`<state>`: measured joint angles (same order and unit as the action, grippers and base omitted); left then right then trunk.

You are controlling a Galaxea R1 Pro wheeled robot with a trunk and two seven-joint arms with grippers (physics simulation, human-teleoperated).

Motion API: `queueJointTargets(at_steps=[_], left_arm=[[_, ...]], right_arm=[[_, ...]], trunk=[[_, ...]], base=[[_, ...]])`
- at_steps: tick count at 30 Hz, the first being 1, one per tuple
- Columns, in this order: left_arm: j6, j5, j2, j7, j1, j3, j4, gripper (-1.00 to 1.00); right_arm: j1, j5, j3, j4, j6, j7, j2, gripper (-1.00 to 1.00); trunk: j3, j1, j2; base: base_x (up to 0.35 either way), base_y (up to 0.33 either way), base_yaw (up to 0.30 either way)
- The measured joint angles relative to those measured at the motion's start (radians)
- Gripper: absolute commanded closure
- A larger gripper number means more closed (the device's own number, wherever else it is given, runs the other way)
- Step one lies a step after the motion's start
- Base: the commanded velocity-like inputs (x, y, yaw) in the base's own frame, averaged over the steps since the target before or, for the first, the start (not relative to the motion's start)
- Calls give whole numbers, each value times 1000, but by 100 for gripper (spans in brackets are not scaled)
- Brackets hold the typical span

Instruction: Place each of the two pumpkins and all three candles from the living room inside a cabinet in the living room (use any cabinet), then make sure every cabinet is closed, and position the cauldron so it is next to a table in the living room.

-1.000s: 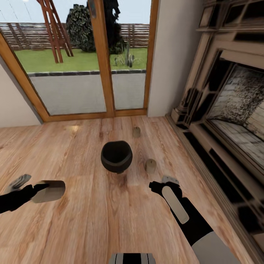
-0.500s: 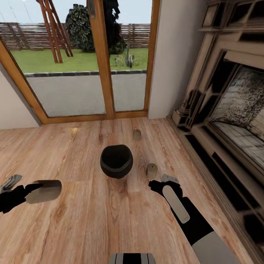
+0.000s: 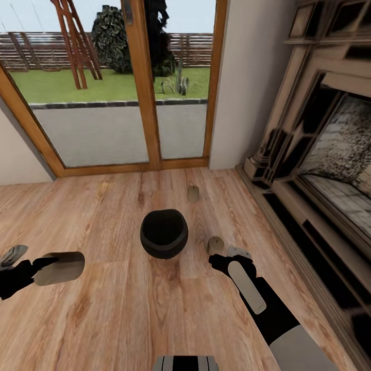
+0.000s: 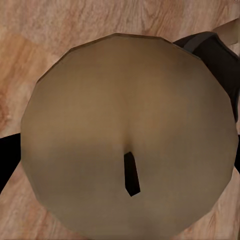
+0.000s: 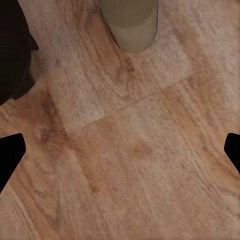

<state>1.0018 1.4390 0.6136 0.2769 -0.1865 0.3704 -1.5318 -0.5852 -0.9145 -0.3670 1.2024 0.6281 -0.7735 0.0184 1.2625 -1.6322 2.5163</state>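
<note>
The black cauldron (image 3: 164, 233) sits upright on the wooden floor (image 3: 129, 309), its wide mouth facing up, in front of the glass patio doors (image 3: 129, 103). Everything else arranges itself around that pot.

One tan candle (image 3: 193, 194) stands beyond the cauldron, toward the doors and a little to the fireplace side, well apart from it. A second candle (image 3: 215, 245) stands near the cauldron on the side facing the fireplace (image 3: 319, 170), not touching the pot. The right gripper (image 3: 230, 257) hovers just beside this second candle, on the side away from the doors; in the right wrist view the same candle (image 5: 130, 22) stands on the boards ahead of the gripper, and the two dark fingertips (image 5: 11, 155) sit far apart at either edge with bare floor between them, so the jaws are spread and carrying nothing.

On the cauldron's other side, well away from it, the left gripper (image 3: 31, 265) holds a third candle (image 3: 60, 268) lying sideways above the floor. In the left wrist view that candle's round end (image 4: 130, 135) faces the camera with its dark wick, clamped between the fingers.
</note>
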Motion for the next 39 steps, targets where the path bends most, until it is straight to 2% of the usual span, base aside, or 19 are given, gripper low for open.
queueJointTargets(at_steps=[14, 31, 39], left_arm=[[0, 0, 0, 0, 0, 0, 0, 100], [0, -3, 0, 0, 0, 0, 0, 100], [0, -1, 0, 0, 0, 0, 0, 100]], right_arm=[[0, 0, 0, 4, -1, 0, -1, -100], [0, 2, -2, 2, -2, 6, -1, -100], [0, 2, -2, 2, -2, 6, -1, -100]], trunk=[[0, 0, 0], [0, 0, 0], [0, 0, 0]], base=[[83, -16, 0], [191, -2, 0], [87, -44, 0]])
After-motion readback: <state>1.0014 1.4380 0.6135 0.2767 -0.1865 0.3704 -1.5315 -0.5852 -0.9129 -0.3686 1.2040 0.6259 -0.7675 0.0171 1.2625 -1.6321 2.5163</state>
